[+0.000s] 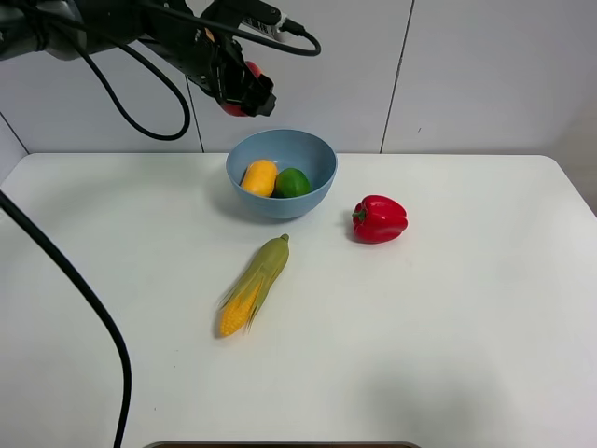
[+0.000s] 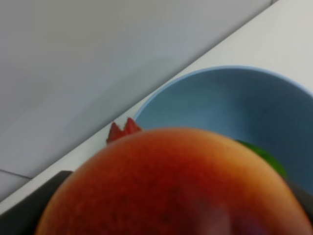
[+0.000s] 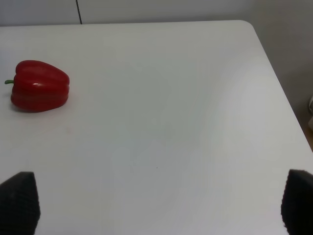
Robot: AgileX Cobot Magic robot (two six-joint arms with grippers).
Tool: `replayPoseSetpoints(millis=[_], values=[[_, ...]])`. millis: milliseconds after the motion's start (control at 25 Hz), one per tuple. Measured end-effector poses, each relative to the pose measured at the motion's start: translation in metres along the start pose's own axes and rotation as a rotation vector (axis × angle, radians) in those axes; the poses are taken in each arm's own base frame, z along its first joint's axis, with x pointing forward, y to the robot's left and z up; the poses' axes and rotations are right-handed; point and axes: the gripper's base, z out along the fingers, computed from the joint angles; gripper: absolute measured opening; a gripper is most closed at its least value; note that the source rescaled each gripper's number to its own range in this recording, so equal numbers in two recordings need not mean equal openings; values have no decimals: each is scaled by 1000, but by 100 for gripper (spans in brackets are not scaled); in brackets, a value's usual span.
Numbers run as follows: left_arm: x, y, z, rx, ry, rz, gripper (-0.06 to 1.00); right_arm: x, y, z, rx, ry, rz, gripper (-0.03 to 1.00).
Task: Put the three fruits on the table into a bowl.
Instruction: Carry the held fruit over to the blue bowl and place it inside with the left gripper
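While our left hand (image 1: 244, 93) hangs in the air clamped on the red pomegranate (image 2: 176, 183), we see the fruit fill most of the left wrist view, its skin red shading to orange-yellow. Just below and ahead of that hand stands the light-blue bowl (image 1: 317, 159) on the white bench (image 1: 448, 327); the pomegranate is above the bowl's back-left rim, not yet inside it. Within the bowl lie the oblong orange-yellow fruit (image 1: 259, 177) and the green lime-like fruit (image 1: 292, 182), touching each other, the green one farther from our left hand. Beyond the bowl from that hand rests the red bell pepper (image 1: 380, 218), apart from the bowl's wall. Nearer the front edge, well below the left hand, lies the corn cob (image 1: 254, 286) in its green husk, tilted with its stem end towards the bowl. Our right hand (image 3: 156, 205) stands wide open over bare bench, holding nothing, its two dark fingertips (image 3: 19, 200) well apart; the pepper lies ahead of it and off to one side.
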Motion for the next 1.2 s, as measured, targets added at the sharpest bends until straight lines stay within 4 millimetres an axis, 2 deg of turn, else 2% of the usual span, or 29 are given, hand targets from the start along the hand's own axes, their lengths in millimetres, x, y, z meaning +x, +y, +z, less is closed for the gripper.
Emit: replayPoseSetpoints(millis=[280, 560, 920, 1200], values=[[13, -2, 41, 11, 44, 1, 4, 0, 0, 0, 0, 0, 0, 100], [32, -7, 72, 33, 89, -18, 4, 0, 0, 0, 0, 0, 0, 100], [48, -11, 95, 44, 101, -42, 4, 0, 0, 0, 0, 0, 0, 100], [50, -12, 100, 41, 95, -43, 4, 0, 0, 0, 0, 0, 0, 100]])
